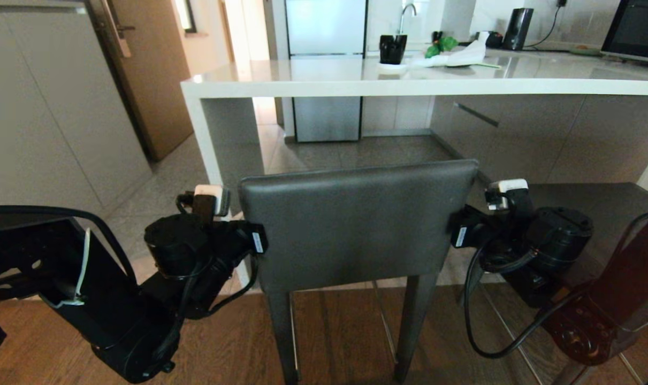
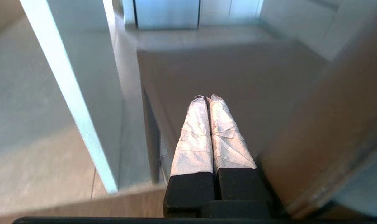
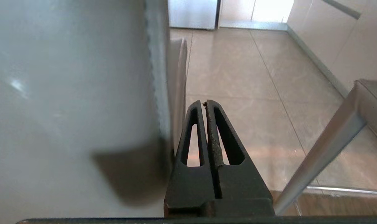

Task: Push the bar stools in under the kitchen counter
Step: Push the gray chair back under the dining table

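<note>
One bar stool stands just in front of me, its dark grey backrest facing me and its seat short of the kitchen counter. My left gripper is shut and empty, reaching past the backrest's left edge over the seat, near the counter's white side panel. At the backrest's right edge, my right gripper is also shut and empty. A second stool's dark seat shows at the right, with its edge and leg beside my right gripper.
On the counter stand a black mug, a white cloth, a plant and a black kettle. A fridge is beyond the counter, grey cabinets and a wooden door at the left. Wood flooring meets tile under the stool.
</note>
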Motion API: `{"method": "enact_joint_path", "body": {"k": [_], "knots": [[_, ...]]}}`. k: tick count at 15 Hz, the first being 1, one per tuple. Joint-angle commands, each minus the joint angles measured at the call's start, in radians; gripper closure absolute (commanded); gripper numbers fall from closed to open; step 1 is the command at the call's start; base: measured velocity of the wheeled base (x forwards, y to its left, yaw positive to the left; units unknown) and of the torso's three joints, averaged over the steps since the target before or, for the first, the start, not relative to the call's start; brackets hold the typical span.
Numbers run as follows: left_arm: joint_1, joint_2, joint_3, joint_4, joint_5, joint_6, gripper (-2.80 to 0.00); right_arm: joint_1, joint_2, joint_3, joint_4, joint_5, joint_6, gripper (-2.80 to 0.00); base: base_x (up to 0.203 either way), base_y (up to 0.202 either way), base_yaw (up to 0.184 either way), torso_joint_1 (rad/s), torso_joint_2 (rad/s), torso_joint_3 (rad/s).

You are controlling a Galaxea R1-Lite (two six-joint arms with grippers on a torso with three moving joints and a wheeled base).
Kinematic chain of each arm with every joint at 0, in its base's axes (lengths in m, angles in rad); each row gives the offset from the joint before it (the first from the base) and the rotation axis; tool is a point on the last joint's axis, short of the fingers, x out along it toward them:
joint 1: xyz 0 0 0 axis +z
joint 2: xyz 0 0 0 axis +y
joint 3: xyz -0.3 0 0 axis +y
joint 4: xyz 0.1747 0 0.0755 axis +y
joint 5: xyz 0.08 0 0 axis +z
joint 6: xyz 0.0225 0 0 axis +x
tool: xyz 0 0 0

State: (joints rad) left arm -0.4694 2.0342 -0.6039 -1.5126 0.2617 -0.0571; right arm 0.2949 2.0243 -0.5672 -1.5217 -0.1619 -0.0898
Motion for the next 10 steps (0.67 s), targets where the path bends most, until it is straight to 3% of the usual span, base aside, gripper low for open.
{"method": "enact_joint_path", "body": {"k": [1, 10], "knots": [[0.019, 0.011, 0.028, -0.017, 0.0, 0.024, 0.0, 0.004, 0.002, -0.008, -0.008, -0.002, -0.002, 0.0, 0.0, 0.0, 0.0, 0.0, 0.0, 0.0], [0.021, 0.073, 0.01, -0.017, -0.004, 0.044, 0.0, 0.004, -0.006, -0.007, -0.008, -0.004, -0.008, 0.0, 0.0, 0.0, 0.0, 0.0, 0.0, 0.0]]}}
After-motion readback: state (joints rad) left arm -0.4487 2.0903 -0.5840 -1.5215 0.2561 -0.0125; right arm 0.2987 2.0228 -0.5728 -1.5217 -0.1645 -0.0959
